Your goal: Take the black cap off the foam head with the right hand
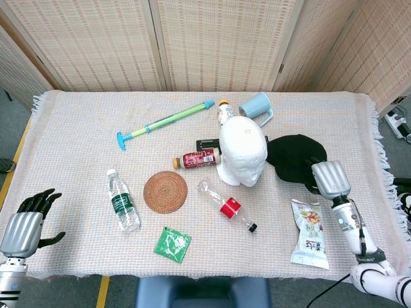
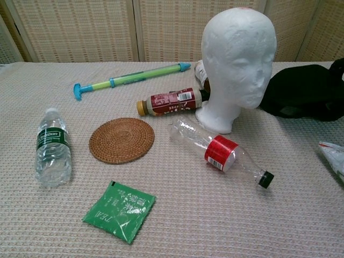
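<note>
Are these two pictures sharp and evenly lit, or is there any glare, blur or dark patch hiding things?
Head view: sharp and evenly lit, shadows soft and short. The black cap is so dark its folds barely show, nor how the right robot hand touches it. Chest view: also sharp; the foam head shows gentle shading, no glare, and the cap runs off the right edge.
</note>
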